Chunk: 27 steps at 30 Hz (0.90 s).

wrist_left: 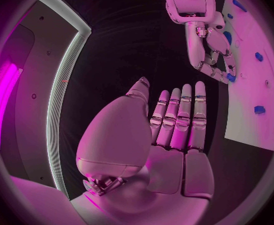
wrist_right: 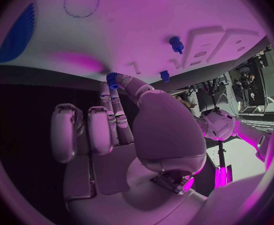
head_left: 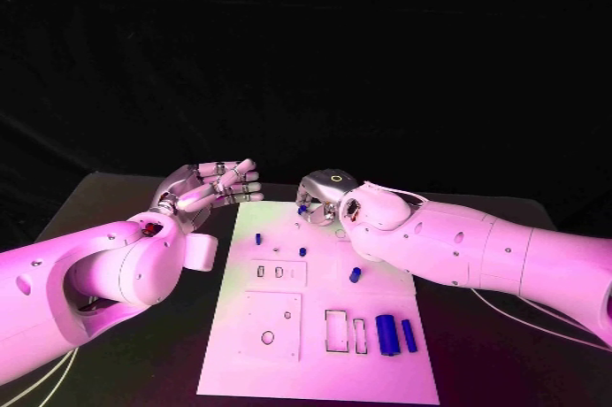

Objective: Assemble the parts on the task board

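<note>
While the board waits half filled, the scene reads as follows, biggest thing first.

Table: black table (head_left: 115, 203), with the board lying in its middle.

Board: white board (head_left: 319, 336), flat between the two arms, with cut-out slots and several blue parts on it.

Right hand: right hand (head_left: 325, 195) is over the board's far edge, thumb and a finger pinching a small blue peg (wrist_right: 114, 79) just above the white surface; the other fingers are curled beside it.

Left hand: left hand (head_left: 210, 186) hovers off the board's far left corner, fingers straight and apart, holding nothing.

Loose parts: two long blue bars (head_left: 395, 334) lie side by side near the board's front right; a short blue cylinder (head_left: 355, 273) lies mid-board; two small blue studs (head_left: 259, 239) stand nearer the far end.

Risk: the peg is held only at its tip, so it could tilt or slip as it is pressed down. Which hole it is meant for I cannot tell, since the fingers hide it.
</note>
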Tool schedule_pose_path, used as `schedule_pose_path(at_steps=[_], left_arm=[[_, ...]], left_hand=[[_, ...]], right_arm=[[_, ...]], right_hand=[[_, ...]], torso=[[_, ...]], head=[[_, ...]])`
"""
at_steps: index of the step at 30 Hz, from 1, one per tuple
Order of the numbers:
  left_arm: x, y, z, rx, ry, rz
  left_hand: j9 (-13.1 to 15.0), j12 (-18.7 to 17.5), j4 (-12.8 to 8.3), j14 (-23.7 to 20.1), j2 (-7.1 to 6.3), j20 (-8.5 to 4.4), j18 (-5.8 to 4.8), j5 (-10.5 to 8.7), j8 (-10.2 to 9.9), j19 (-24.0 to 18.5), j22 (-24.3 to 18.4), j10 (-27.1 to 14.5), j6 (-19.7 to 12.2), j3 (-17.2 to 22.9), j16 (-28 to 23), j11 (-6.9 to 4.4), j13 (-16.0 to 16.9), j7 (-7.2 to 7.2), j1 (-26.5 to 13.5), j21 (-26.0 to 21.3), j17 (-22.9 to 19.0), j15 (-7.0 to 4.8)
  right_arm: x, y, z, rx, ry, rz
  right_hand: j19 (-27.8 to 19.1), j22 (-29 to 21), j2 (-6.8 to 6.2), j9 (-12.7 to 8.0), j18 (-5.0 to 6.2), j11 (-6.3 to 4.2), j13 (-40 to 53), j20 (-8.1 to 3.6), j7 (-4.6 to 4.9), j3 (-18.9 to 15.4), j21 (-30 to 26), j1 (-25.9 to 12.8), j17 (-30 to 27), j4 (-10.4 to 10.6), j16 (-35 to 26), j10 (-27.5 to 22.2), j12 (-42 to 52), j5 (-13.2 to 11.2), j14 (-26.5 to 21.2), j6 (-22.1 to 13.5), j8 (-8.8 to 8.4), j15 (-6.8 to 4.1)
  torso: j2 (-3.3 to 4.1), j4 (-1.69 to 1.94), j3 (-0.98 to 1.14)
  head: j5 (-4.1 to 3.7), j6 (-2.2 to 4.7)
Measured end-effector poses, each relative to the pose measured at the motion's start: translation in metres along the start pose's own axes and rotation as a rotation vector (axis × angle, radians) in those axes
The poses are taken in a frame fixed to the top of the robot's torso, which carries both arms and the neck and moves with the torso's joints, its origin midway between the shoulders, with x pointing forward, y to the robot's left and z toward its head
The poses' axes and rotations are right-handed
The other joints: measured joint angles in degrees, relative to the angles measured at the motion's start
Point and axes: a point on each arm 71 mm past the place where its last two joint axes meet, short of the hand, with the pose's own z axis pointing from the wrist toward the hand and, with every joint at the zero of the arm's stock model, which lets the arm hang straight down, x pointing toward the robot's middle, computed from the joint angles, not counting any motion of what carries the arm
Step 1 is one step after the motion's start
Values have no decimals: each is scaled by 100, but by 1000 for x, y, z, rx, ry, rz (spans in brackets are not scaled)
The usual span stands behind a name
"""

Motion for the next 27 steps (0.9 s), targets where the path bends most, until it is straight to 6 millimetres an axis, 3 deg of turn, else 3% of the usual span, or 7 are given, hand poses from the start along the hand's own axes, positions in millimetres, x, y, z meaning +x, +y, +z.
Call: schedule_pose_path(at_steps=[9,15,20,23,27], left_arm=[[0,0,0,0,-1,0],[-2,0,0,0,-5,2],[-5,0,0,-1,-9,4],[-5,0,0,-1,-10,4],[-6,0,0,-2,-9,4]], left_hand=[[0,0,0,0,0,0,-1,0,0,0,5,0,0,0,0,0,0,0,0,23,-1,0],[0,-2,0,0,0,0,-1,0,0,0,5,0,0,0,0,0,0,0,0,23,-1,0],[0,-23,-17,0,22,7,-1,0,0,-7,5,0,0,-17,0,0,0,0,22,23,0,0],[0,-23,-17,0,22,20,-1,0,0,-21,5,0,0,-17,0,0,0,0,22,23,4,0],[0,-23,-17,0,22,20,-1,0,0,-21,10,0,0,-17,0,0,0,0,22,23,4,0]], right_arm=[[0,1,-2,0,4,-1],[-4,-7,-20,-8,1,13],[-17,-27,-44,13,-16,38],[-27,-46,-60,51,-22,73],[-34,-69,-75,112,-16,128]], right_hand=[[-182,-127,-146,-75,0,72,-83,44,40,-92,-178,-83,-254,93,-143,-378,0,-23,1,-347,-23,42],[-202,-106,-174,-76,0,69,-76,64,20,-185,-178,-111,-247,150,-143,-375,19,-4,1,-368,-23,42],[-148,-4,-214,-65,0,-6,-1,10,12,-260,-157,-151,-167,225,-107,49,190,14,1,-355,-23,42],[-72,2,-317,-58,0,-70,68,-19,11,-353,-91,-254,-76,318,-56,408,330,-14,5,-317,-23,29],[10,2,-380,-58,0,-230,294,-102,-60,-585,-40,-296,19,354,5,1097,702,-14,11,-354,-23,-118]], torso=[[1,-4,-1],[-2,-9,1],[-15,-30,3],[-30,-52,9],[-49,-87,23]], head=[[6,10],[-1,24],[-7,48],[-18,63],[-19,81]])
